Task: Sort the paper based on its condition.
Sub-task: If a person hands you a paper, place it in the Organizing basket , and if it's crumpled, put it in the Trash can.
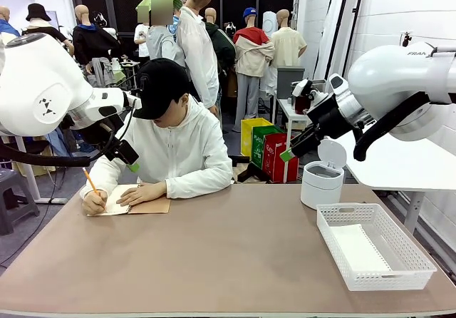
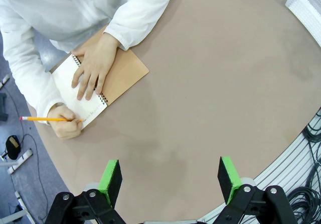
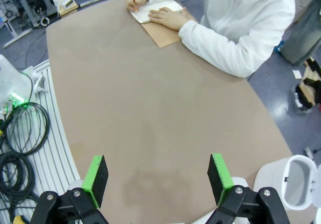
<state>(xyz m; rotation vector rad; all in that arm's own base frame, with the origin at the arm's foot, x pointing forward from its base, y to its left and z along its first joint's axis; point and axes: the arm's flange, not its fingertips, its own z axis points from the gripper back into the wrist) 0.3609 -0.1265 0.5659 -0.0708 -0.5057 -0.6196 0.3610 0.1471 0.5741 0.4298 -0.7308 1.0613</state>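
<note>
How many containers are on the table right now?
2: a white mesh basket at the robot's right near corner, and a white bin with its lid up just beyond it. Nothing seems hidden.

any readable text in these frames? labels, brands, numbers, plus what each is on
"FRAN": on the white housing of the right arm in the front view; any letters after that are not legible.
White print on the green bin and the red bin behind the person: too blurred to read.
Open page of the notebook: any writing is too small to read.
Nothing else is legible.
</note>
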